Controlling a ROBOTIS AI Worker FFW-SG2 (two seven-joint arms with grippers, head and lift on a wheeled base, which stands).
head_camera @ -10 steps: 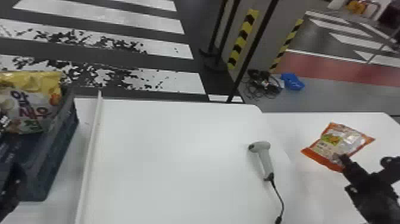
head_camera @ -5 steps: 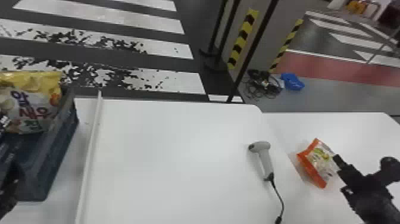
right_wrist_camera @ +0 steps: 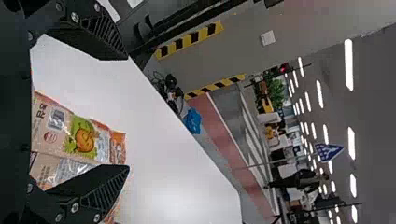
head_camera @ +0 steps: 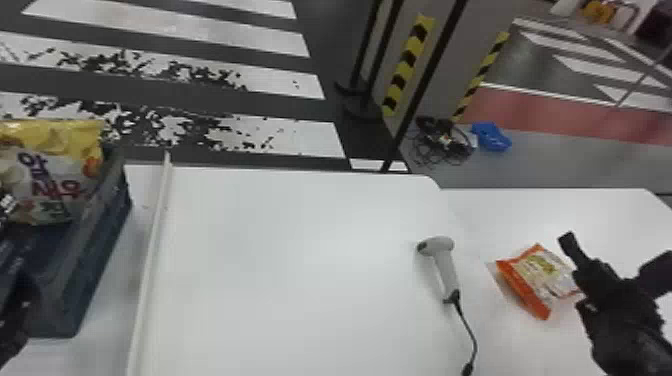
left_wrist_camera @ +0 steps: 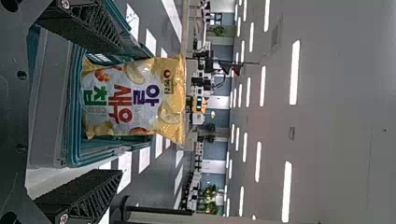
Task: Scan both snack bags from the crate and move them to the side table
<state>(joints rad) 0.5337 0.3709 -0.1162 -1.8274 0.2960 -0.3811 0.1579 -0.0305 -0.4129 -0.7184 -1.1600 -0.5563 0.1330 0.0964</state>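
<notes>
On the side table at the right of the head view is the orange snack bag point(head_camera: 540, 277), with my right gripper point(head_camera: 617, 252) spread wide just to its right. In the right wrist view the same bag point(right_wrist_camera: 84, 137) shows low beside my right gripper point(right_wrist_camera: 126, 113), partly behind one finger; nothing is pinched. A yellow snack bag point(head_camera: 50, 172) stands upright in the dark crate point(head_camera: 95, 260) at the left. My left gripper point(head_camera: 14, 255) is parked by that crate. From the left wrist, the yellow bag point(left_wrist_camera: 133, 98) stands beyond the open fingers of my left gripper point(left_wrist_camera: 121, 111).
The grey scanner point(head_camera: 445, 265) lies near the main table's right edge, its cable running toward the front. A white strip point(head_camera: 152, 260) runs front to back between crate and scanner. The side table point(head_camera: 590, 210) adjoins the main one.
The orange bag has turned and shifted left and toward the front of the side table. My right gripper's fingers have spread apart and come off the bag. The left arm and yellow bag have not moved.
</notes>
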